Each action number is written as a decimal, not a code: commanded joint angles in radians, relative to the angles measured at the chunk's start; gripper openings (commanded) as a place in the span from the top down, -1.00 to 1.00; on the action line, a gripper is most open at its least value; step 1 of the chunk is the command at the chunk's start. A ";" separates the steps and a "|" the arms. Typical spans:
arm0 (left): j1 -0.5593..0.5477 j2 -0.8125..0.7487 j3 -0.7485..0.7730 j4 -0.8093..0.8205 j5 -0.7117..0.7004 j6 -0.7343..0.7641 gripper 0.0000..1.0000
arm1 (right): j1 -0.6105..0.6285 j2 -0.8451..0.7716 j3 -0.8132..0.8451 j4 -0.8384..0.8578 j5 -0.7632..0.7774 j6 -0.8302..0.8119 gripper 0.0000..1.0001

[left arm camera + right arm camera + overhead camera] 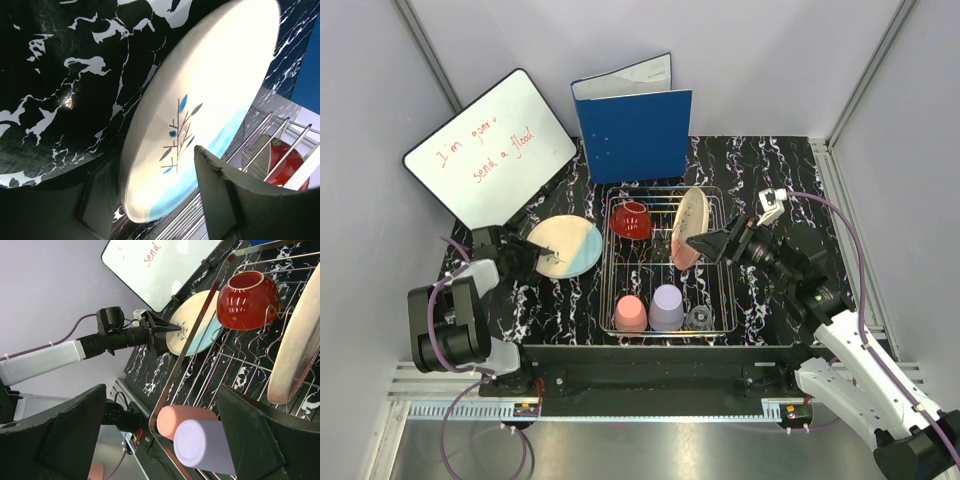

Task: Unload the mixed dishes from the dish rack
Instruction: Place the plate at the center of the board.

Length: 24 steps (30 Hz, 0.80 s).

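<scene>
From my left claw (pixel 150 175), the blue plate (pixel 210 90) runs off the frame's top, and the claw itself hides part of its near rim. Beyond my right claw (pixel 160 395), the frame's right edge crops the pink-edged plate (pixel 295 350).

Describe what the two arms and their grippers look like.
The left arm and right arm both have white links, bulky black joints and a trailing purple cable. The left gripper and right gripper each carry two black wedge-shaped fingers. A small white block sits on the right wrist.
</scene>
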 commanded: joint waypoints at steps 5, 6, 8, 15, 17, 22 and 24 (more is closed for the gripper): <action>-0.002 0.021 0.111 -0.330 -0.066 0.099 -0.38 | 0.000 -0.022 -0.011 0.028 0.032 -0.016 -0.99; -0.002 0.021 0.132 -0.350 -0.068 0.110 -0.38 | 0.000 -0.022 -0.016 0.028 0.033 -0.012 -1.00; -0.002 0.031 0.155 -0.403 -0.095 0.140 -0.43 | 0.001 -0.020 -0.029 0.045 0.032 -0.003 -0.99; 0.000 0.001 0.215 -0.470 -0.092 0.191 -0.47 | 0.000 -0.029 -0.019 0.029 0.039 -0.013 -0.99; -0.002 -0.062 0.227 -0.502 -0.080 0.213 -0.47 | 0.001 -0.037 0.012 -0.048 0.076 -0.039 -0.99; -0.003 -0.281 0.304 -0.573 -0.037 0.257 -0.48 | 0.000 0.038 0.136 -0.214 0.174 -0.131 -1.00; -0.044 -0.323 0.362 -0.613 -0.049 0.260 -0.49 | 0.001 0.101 0.206 -0.292 0.239 -0.168 -0.99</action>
